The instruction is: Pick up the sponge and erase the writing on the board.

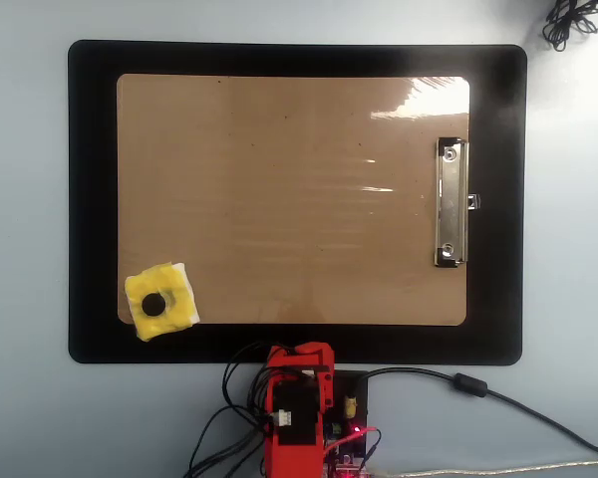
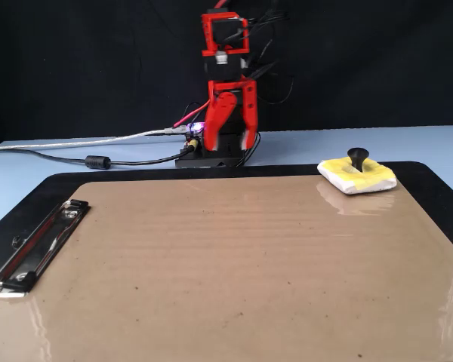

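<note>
the sponge (image 1: 160, 302) lies flat on the lower left corner of the board (image 1: 299, 229) in my overhead view, its yellow face up, the black round spot at its centre, a white edge showing along its top right side. one corner of it hangs over the board's edge onto the black mat (image 1: 90, 199). in my fixed view the same sponge (image 2: 358, 175) sits at the far right corner of the board (image 2: 226, 271), a short black knob standing up from its middle, and nothing touches it.

i can make out no writing on the tan surface in either view, only faint specks and window glare near the silver clip (image 1: 451, 202), which lies on the right short side overhead and at the near left (image 2: 38, 245) in my fixed view.

the gripper (image 2: 228, 143) hangs well apart from the sponge, folded back over the arm's base (image 2: 215, 154) beyond the mat's far edge, pointing down. its two red jaws stand apart with a clear gap between them and hold nothing. overhead i see only the folded red arm (image 1: 297, 403) above the base. cables (image 2: 83, 147) trail across the pale blue table (image 1: 25, 418).
</note>
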You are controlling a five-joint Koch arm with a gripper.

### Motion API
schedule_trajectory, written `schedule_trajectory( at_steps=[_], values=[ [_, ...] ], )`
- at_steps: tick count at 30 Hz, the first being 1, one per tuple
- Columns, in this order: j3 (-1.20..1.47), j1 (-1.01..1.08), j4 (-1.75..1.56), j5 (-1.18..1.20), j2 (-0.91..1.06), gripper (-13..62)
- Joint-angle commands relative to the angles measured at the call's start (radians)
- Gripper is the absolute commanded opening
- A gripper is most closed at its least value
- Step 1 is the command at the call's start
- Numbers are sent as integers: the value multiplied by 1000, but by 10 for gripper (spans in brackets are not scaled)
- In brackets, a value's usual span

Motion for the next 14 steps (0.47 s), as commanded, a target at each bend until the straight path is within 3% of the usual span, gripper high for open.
schedule_trajectory(
  at_steps=[1,14],
  values=[
    [69,100,-21,-3,28,336],
    [161,118,-87,5,32,343]
  ],
)
